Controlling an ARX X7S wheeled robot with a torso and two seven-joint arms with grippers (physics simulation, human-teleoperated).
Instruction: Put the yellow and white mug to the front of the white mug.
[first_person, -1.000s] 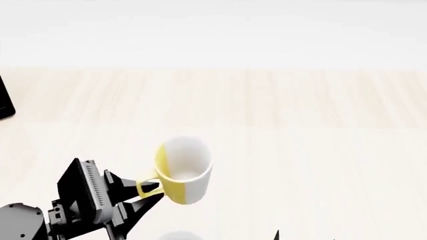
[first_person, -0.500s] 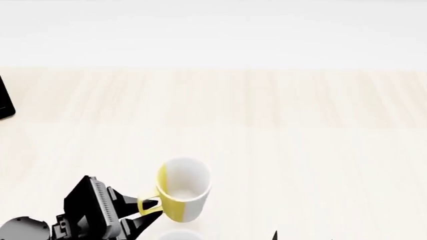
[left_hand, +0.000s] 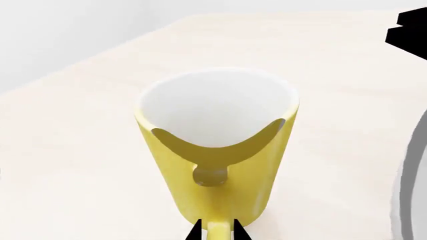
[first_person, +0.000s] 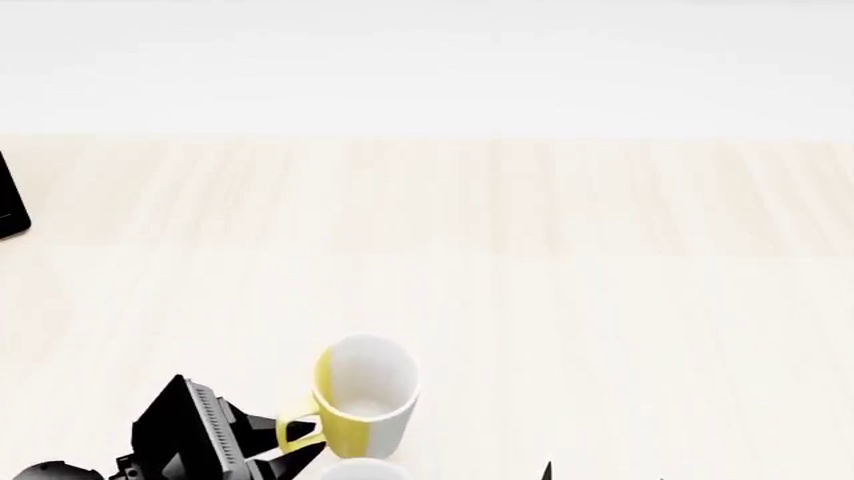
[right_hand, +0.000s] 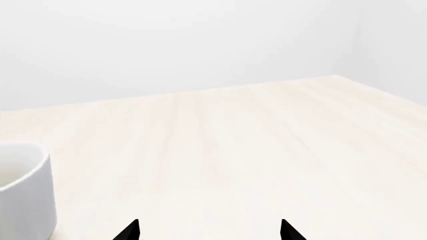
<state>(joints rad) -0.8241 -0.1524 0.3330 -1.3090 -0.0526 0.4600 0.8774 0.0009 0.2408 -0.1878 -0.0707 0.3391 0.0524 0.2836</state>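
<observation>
The yellow and white mug (first_person: 363, 397) stands upright near the table's front edge; its yellow side and handle (left_hand: 217, 231) fill the left wrist view. My left gripper (first_person: 296, 440) is shut on that yellow handle, one fingertip (left_hand: 195, 232) on each side. The white mug (first_person: 360, 471) shows only as a rim sliver at the bottom edge of the head view, just in front of the yellow and white mug; its side shows in the right wrist view (right_hand: 23, 192). My right gripper (right_hand: 209, 231) is open and empty, to the right of the white mug.
A pale wooden table (first_person: 561, 260) stretches far back to a white wall. A black object (first_person: 11, 205) sits at the left edge. Another black shape (left_hand: 410, 27) shows in the left wrist view's corner.
My left gripper has lowered the yellow and white mug toward the table, closer to the white mug. The right gripper has stayed still.
</observation>
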